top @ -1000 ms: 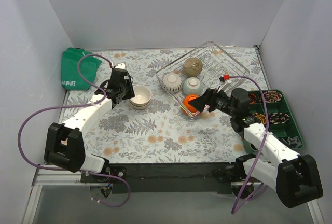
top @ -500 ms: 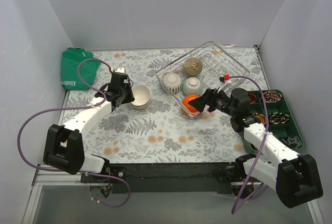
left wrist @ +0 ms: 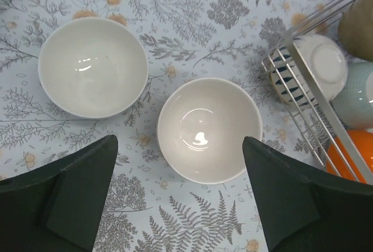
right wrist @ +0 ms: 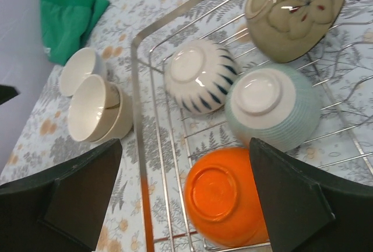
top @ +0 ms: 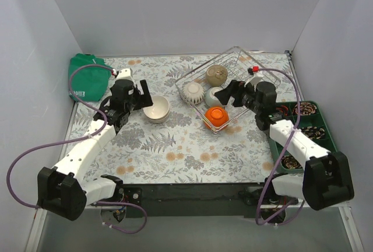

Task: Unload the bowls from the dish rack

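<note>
In the large silvery wire dish rack [top: 263, 71], at the far right of the fern-and-flower tablecloth [top: 175, 153]: four small ceramic bowls, all where they were a second ago. At the far side, a glossy beige bowl [top: 216, 74] with a painted flower, leaning. In the middle, side by side and bottom up, a white ribbed bowl with dark blue strokes [top: 193, 93] and a pale mint-green ribbed bowl [top: 215, 95]. In the near left corner, also bottom up, a glossy orange bowl [top: 215, 116].

Outside the rack, just to its left on the cloth: an upright cream bowl [left wrist: 208, 129], nested in a second bowl by the look of the right wrist view. Close beside it but apart, an upright plain white bowl [left wrist: 93, 67], empty.

Above those two, the left gripper [left wrist: 179, 141], fingers spread wide with nothing between them. A second ago: lower, right at the cream bowl's rim. Now: lifted, wrist shifted a little toward the crumpled green cloth bag [top: 87, 80] at the far left.

Over the mint-green bowl, the right gripper [right wrist: 185, 142], likewise spread wide and empty. A second ago: above the orange bowl, covering part of it. Now: farther into the rack, with the orange bowl in full view.

At the right edge, beside the right arm: a dark green compartment tray [top: 333, 146] of small trinkets.
</note>
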`<control>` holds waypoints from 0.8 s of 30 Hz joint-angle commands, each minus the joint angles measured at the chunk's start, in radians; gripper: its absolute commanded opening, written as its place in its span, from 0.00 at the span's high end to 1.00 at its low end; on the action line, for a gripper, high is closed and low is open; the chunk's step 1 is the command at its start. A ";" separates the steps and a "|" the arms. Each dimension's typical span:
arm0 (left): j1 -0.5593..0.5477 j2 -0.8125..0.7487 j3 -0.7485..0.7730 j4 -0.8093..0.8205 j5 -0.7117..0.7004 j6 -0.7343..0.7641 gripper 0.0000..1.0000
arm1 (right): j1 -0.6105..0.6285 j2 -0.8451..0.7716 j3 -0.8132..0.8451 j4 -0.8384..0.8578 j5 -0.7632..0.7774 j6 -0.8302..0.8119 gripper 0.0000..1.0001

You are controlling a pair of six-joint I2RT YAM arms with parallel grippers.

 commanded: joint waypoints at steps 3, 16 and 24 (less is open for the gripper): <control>0.003 -0.091 -0.067 0.083 -0.049 0.063 0.02 | -0.028 0.195 0.243 -0.025 0.125 -0.080 0.01; 0.000 -0.152 -0.165 0.148 -0.074 0.094 0.02 | -0.068 0.670 0.676 -0.156 0.070 -0.183 0.01; -0.005 -0.161 -0.174 0.151 -0.060 0.096 0.02 | -0.070 0.772 0.736 -0.186 0.105 -0.197 0.02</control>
